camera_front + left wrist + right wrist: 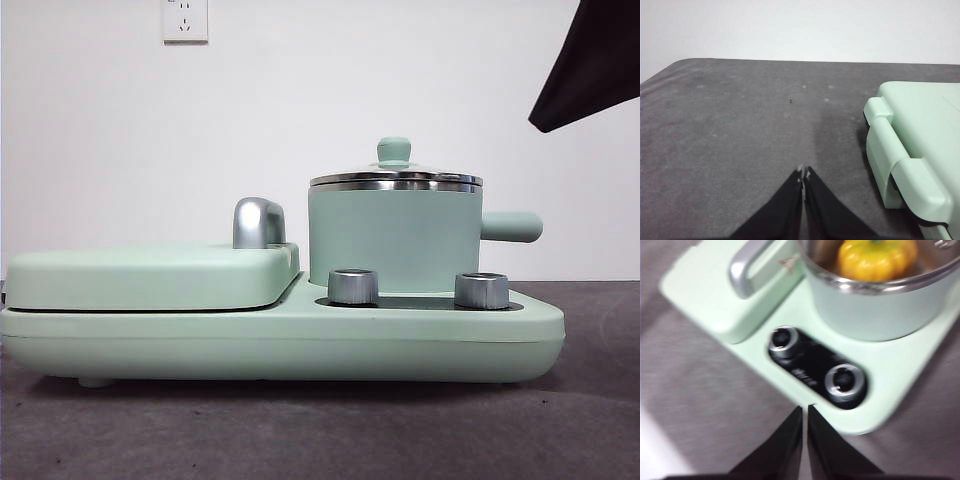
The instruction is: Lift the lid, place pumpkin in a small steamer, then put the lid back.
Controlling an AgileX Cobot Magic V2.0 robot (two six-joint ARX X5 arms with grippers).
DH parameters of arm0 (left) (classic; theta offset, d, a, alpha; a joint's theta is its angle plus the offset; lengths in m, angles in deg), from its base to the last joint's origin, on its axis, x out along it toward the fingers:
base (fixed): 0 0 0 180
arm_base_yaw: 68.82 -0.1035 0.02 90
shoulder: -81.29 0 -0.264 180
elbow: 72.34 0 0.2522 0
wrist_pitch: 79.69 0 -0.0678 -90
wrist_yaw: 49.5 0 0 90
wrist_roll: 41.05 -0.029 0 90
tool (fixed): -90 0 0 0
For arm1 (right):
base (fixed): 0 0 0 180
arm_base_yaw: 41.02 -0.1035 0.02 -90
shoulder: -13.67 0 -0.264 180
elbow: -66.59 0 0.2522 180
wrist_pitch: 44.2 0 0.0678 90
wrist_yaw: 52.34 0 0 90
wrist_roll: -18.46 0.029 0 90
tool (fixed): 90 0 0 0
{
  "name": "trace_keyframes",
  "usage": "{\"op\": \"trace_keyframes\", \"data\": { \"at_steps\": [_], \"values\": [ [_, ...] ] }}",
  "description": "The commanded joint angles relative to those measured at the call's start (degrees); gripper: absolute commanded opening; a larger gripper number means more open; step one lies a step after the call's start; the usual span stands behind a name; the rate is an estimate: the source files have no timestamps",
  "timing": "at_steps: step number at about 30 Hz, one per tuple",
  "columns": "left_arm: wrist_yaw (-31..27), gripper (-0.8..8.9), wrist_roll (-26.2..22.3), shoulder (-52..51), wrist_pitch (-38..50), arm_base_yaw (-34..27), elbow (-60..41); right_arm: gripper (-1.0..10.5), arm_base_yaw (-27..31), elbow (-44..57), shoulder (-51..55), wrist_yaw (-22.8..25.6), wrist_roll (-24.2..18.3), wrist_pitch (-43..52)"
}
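The pumpkin [876, 259], a glossy yellow-orange ribbed toy, sits inside the small steamer [393, 240], a cylindrical mint-green pot with a shiny steel rim and a stubby side handle. The lid [395, 176], a round disc with a steel rim and a small mint-green knob, rests on the pot in the front view; in the right wrist view its glass cannot be made out and the pumpkin shows plainly. The pot stands on a smooth mint-green cooker base [300, 345], beside a flat mint-green grill cover [150, 275] with a curved chrome handle [258, 222]. Two ridged metal dials [812, 365] sit on a black panel; white writing between them is too blurred to read. A white wall socket [185, 20] is cut off by the frame. The left gripper [803, 172] hangs over the grey matte tabletop [730, 130], its black jaws pressed together, empty. The right gripper [804, 409] hovers near the dials, jaws likewise closed on nothing.
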Motion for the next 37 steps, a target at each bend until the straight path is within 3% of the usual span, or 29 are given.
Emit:
{"op": "trace_keyframes", "data": {
  "at_steps": [1, 5, 10, 19, 28, 37],
  "values": [
    [-0.07, 0.07, 0.31, 0.02, 0.66, -0.11, -1.16, 0.1, 1.49, 1.99, 4.04, 5.42, -8.46, 5.55],
    [-0.07, 0.07, 0.31, 0.02, 0.66, -0.11, -1.16, 0.1, 8.02, 12.26, 13.4, 6.19, -12.0, 22.01],
    [-0.07, 0.07, 0.31, 0.02, 0.66, -0.11, -1.16, 0.1, 19.34, 27.12, 24.65, 8.74, -11.93, 37.64],
    [-0.07, 0.07, 0.31, 0.02, 0.66, -0.11, -1.16, 0.1, 27.87, 37.48, 38.03, 9.25, -12.44, 34.95],
    [-0.07, 0.07, 0.31, 0.02, 0.63, -0.11, -1.16, 0.1, 28.39, 41.88, 46.1, 12.39, -7.45, 29.66],
    [-0.07, 0.07, 0.31, 0.02, 0.66, -0.11, -1.16, 0.1, 28.39, 41.88, 46.1, 12.15, -7.48, 29.88]
  ]
}}
